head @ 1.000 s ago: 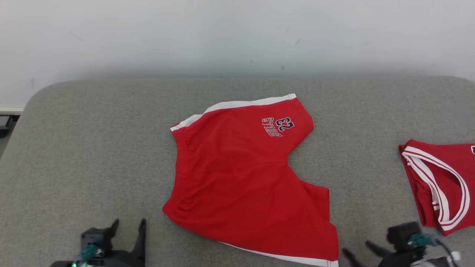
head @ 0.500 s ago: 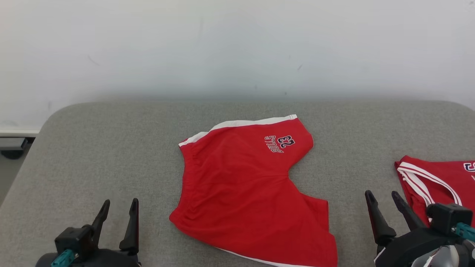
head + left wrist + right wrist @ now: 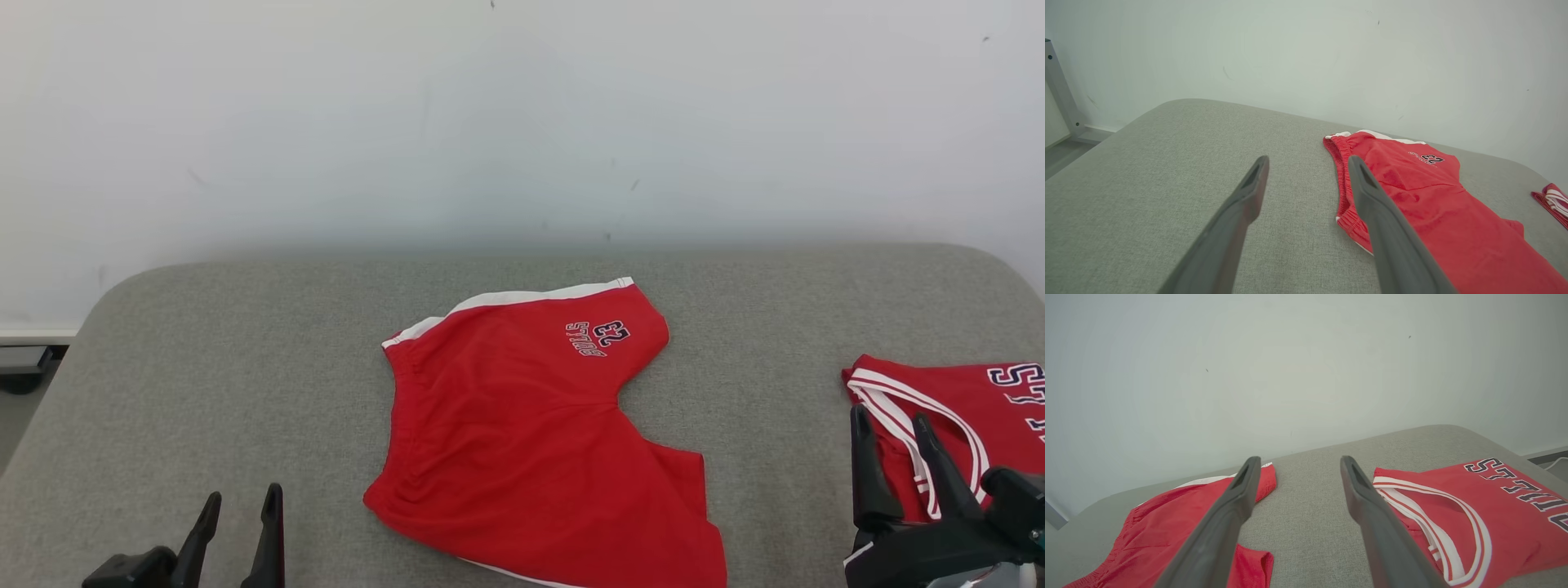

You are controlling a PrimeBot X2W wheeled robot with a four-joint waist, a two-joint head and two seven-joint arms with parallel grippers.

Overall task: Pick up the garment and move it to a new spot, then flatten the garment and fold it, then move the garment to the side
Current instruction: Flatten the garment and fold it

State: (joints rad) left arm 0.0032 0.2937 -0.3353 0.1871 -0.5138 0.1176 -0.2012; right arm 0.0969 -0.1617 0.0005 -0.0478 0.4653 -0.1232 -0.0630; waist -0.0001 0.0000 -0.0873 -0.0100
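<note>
A pair of red shorts [image 3: 522, 441] with white side stripes and a dark "23" print lies spread on the grey padded table [image 3: 204, 367], waistband to the left. My left gripper [image 3: 245, 492] stands open and empty at the table's near left, well left of the waistband; in the left wrist view this gripper [image 3: 1308, 159] has the shorts [image 3: 1412, 192] just beyond its right finger. My right gripper [image 3: 889, 413] is open and empty too, between the shorts [image 3: 1167, 522] and a red jersey [image 3: 1474, 510].
The red jersey [image 3: 963, 416] with white trim lies at the table's right end, partly behind my right gripper. A pale wall runs along the table's far edge. Bare grey padding stretches left of the shorts. Floor and a metal frame [image 3: 1061, 94] show past the left corner.
The head camera has tilted, so the whole picture has slid down. My right gripper has risen, with fingers pointing level across the table. The shorts lie as before.
</note>
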